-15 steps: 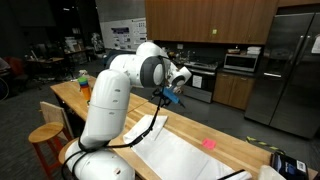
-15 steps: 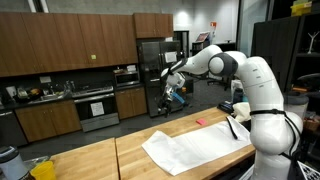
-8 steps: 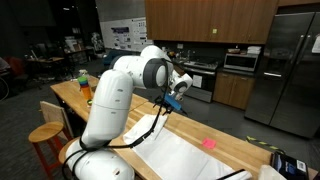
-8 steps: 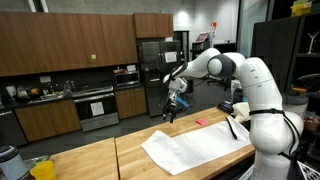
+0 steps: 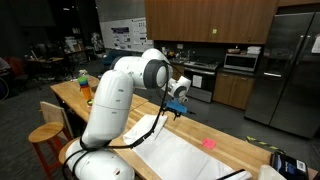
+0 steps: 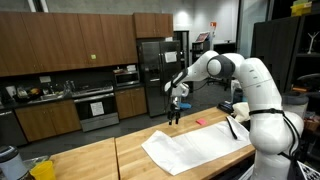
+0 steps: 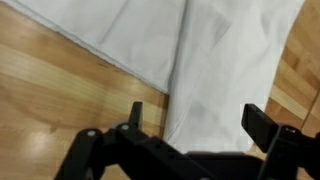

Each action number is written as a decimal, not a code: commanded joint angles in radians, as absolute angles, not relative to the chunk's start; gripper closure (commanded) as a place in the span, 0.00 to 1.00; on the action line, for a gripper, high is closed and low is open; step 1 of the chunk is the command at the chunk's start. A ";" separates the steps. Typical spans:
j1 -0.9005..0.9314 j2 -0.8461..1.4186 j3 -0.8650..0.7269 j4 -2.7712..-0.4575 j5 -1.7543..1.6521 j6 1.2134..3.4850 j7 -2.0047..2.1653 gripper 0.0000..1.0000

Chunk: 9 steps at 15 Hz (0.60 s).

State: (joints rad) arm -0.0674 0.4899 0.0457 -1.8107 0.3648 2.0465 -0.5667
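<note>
My gripper point(image 7: 200, 118) is open, with nothing between its two black fingers. It hangs in the air above the wooden counter point(image 6: 120, 150), pointing down, in both exterior views: gripper point(image 5: 180, 108), gripper point(image 6: 174, 112). Straight below it in the wrist view lies a white cloth point(image 7: 235, 60), folded along a crease and spread flat on the wood. The same white cloth point(image 6: 195, 143) lies near the counter's edge by the robot's base, and the white cloth point(image 5: 185, 160) shows again on the counter. A small pink object point(image 5: 209, 143) sits on the wood beside the cloth, also seen as the pink object point(image 6: 199, 121).
An orange and green object point(image 5: 85, 86) stands at the far end of the counter. A wooden stool point(image 5: 45, 135) is beside the counter. A dark device point(image 5: 288, 165) rests at one counter end. Kitchen cabinets, an oven point(image 6: 97, 107) and a steel fridge point(image 5: 295, 70) line the background.
The arm has swung and lowered the gripper, turning it from tilted to pointing down over the cloth. The jaws have stayed open.
</note>
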 commanded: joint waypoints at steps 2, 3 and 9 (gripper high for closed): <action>-0.054 0.469 0.064 -1.862 0.263 2.276 -0.522 0.00; -0.058 0.471 0.074 -1.856 0.260 2.299 -0.515 0.00; -0.064 0.496 0.119 -1.770 0.276 2.252 -0.433 0.00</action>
